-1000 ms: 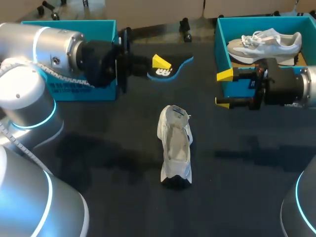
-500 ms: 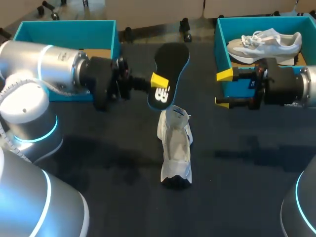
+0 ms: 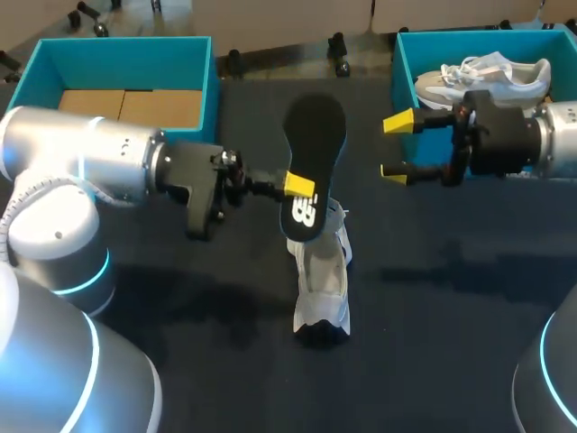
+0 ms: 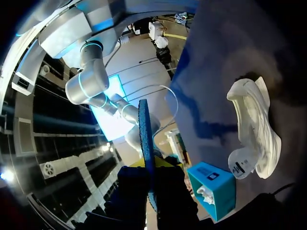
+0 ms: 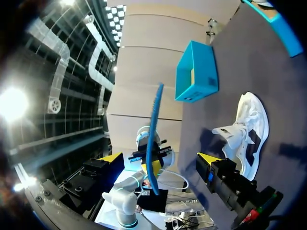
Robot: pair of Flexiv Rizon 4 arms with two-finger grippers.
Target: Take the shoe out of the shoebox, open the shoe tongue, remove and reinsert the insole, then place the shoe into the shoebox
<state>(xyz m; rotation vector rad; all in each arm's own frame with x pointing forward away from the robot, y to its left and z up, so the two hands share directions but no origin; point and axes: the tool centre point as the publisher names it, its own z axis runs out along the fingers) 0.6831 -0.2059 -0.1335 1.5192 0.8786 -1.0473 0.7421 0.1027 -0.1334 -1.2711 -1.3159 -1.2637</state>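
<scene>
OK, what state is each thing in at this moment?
insole: out of the shoe, gripped near one end
left gripper: shut on the insole
shoe: on the table, outside both boxes, opening facing up
right gripper: open, holding nothing
left shoebox: open, no shoe inside
right shoebox: open, holds a second shoe
</scene>
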